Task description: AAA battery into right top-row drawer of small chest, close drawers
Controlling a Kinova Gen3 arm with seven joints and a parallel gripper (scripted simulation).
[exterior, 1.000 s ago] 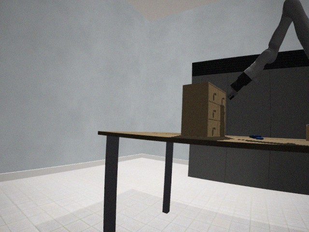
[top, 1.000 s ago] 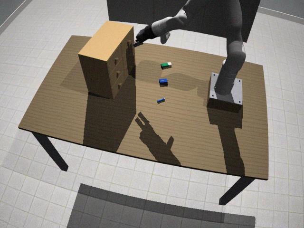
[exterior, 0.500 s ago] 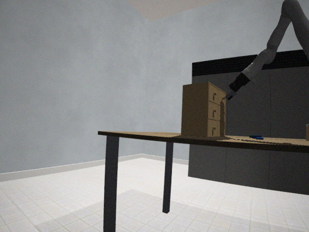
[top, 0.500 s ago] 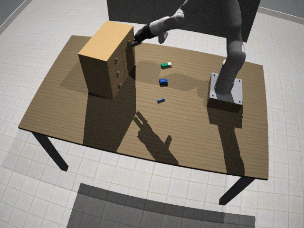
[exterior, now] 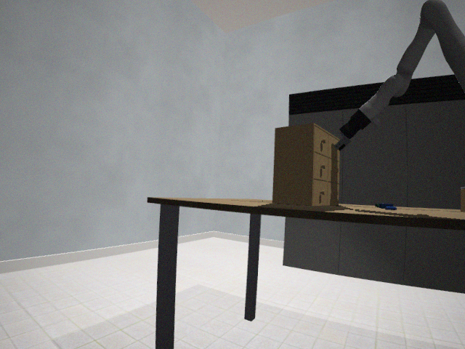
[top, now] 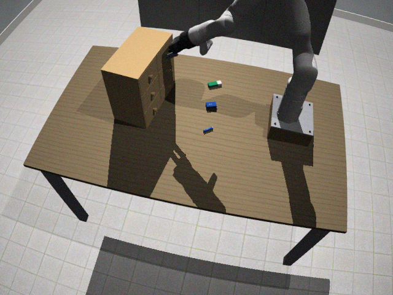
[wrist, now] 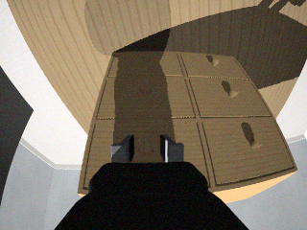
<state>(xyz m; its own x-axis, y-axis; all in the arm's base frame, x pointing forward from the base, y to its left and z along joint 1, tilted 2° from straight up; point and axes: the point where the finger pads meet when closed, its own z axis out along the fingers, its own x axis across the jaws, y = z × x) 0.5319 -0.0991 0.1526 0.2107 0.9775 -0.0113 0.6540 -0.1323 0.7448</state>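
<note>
The AAA battery point(top: 208, 129) is a small blue cylinder lying on the table between the chest and the arm's base. The small wooden chest point(top: 138, 75) stands at the table's far left, with two columns of three drawers. All of its drawers look pushed in. My gripper point(top: 169, 55) is at the chest's front, at the top row's right drawer point(wrist: 144, 148). In the wrist view its fingers stand open on either side of the spot where that drawer's handle would be. The handle itself is hidden in shadow. Nothing is held.
A blue box point(top: 210, 104) and a green and white block point(top: 214, 83) lie on the table beyond the battery. The arm's grey base point(top: 291, 118) stands at the right. The chest's left-column handles point(wrist: 247, 133) are visible in the wrist view.
</note>
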